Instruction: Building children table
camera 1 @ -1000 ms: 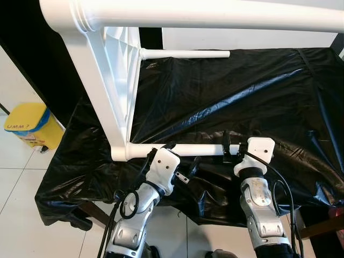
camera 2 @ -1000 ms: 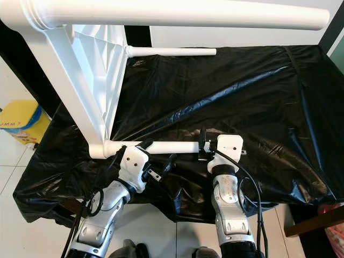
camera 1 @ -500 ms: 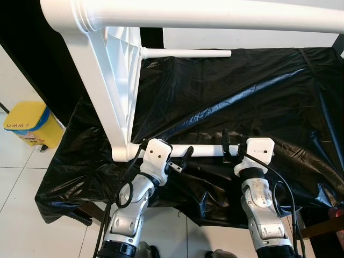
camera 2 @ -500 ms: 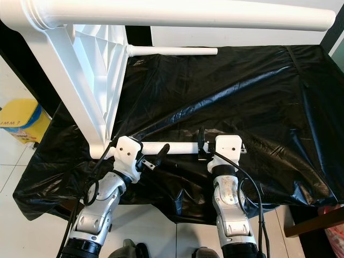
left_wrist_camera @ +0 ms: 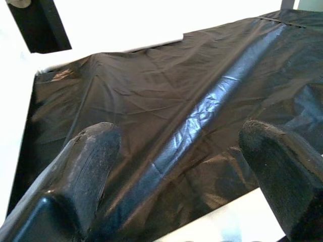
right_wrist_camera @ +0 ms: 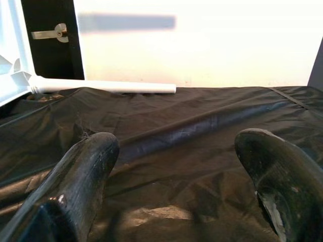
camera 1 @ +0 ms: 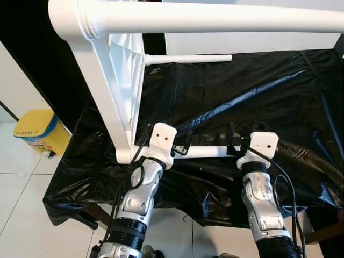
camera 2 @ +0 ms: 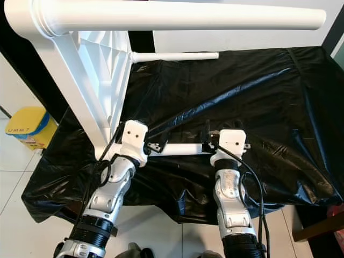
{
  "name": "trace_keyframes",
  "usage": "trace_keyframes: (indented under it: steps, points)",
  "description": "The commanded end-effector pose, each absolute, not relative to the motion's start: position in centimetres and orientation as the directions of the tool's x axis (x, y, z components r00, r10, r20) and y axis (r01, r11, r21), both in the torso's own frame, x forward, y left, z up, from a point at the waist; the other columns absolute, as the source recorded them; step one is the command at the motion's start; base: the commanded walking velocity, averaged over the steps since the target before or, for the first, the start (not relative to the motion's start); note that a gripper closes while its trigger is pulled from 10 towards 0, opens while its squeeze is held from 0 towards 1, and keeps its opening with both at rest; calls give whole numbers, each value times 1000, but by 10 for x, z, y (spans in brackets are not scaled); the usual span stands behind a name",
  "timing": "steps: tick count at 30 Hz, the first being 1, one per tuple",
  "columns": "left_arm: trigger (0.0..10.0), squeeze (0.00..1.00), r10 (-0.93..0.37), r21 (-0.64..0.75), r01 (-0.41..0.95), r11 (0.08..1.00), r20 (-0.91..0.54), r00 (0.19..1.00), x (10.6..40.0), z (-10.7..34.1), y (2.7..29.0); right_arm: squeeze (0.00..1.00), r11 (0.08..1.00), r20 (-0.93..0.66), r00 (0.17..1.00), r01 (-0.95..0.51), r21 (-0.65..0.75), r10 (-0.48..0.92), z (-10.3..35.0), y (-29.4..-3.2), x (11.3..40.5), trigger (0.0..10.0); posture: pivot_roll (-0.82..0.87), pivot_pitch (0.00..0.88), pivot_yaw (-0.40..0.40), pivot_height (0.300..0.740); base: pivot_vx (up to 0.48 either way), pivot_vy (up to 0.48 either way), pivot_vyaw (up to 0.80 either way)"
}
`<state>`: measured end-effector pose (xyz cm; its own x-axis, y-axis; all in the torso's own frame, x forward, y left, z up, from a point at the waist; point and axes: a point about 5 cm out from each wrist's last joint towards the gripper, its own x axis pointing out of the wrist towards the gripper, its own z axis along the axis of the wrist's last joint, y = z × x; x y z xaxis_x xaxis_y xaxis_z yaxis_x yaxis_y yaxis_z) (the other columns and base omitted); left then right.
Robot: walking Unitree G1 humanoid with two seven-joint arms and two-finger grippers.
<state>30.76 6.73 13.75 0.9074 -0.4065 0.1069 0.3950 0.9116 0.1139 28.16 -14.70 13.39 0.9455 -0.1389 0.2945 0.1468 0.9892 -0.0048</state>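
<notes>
While the white children's table point(camera 1: 115, 97) lies tipped on its side on the black plastic sheet point(camera 1: 252, 91), its top standing on edge at the left and its legs pointing to the right, the leg that matters is the near lower leg point(camera 1: 207, 152), a white tube whose long axis runs left to right along the near edge of the sheet. Both arms are on it: the left gripper point(camera 1: 183, 146) sits at the leg's left part, close to where it joins the tabletop, and the right gripper point(camera 1: 232, 146) sits at its right, free end, so each arm is about equally near and the tube spans the gap between them. From the left wrist view the left fingers point(left_wrist_camera: 86, 161) stand wide apart, with a white surface, probably the leg, low between them, and I cannot tell whether either pad touches it. From the right wrist view the right fingers point(right_wrist_camera: 83, 174) are likewise spread wide over black sheet, gripping nothing that can be seen. The far lower leg point(camera 1: 188, 57) lies parallel, well apart at the far side of the sheet, and the upper leg point(camera 1: 215, 19) crosses high above. My judgement is that any closing move depends on the tube lying squarely across each open gripper, and that a grip at the free end would have more leverage to twist the leg in its socket than one near the tabletop
</notes>
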Motion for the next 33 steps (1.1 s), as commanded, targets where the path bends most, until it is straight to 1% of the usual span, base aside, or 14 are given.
trace_keyframes:
  steps: [1,2,3,5,12,19,31,33]
  points:
    - [10000,0,-402,103,393,914,98,910,310,136,68,0,989,288,947,146,-4,-138,132,-145,283,10000,-131,6,50,740,0,0,-800]
    - [10000,0,-423,65,418,906,101,900,312,138,65,0,989,284,949,147,-9,-138,133,-146,285,10000,-136,9,32,740,0,0,-800]
    - [10000,0,-423,65,418,906,101,900,312,138,65,0,989,284,949,147,-9,-138,133,-146,285,10000,-136,9,32,740,0,0,-800]
    - [10000,0,-444,16,445,895,105,890,315,139,62,0,989,280,950,146,-14,-136,134,-148,288,10000,-139,6,26,740,0,0,-800]
    - [10000,0,-423,-6,426,905,107,900,320,140,62,0,988,288,948,149,-37,-133,135,-152,292,10000,-140,0,11,740,0,0,-796]
    - [10000,0,-341,17,342,940,137,930,325,146,70,0,990,301,947,135,-51,-114,137,-154,295,10000,-116,0,1,740,0,0,0]
    - [10000,0,-298,39,295,955,157,942,324,148,82,0,992,291,953,109,-56,-88,133,-153,295,10000,-97,0,-4,740,0,0,0]
    - [10000,0,-295,36,293,955,158,942,324,147,83,0,993,290,953,106,-57,-85,133,-152,296,10000,-96,0,-4,740,0,-416,0]
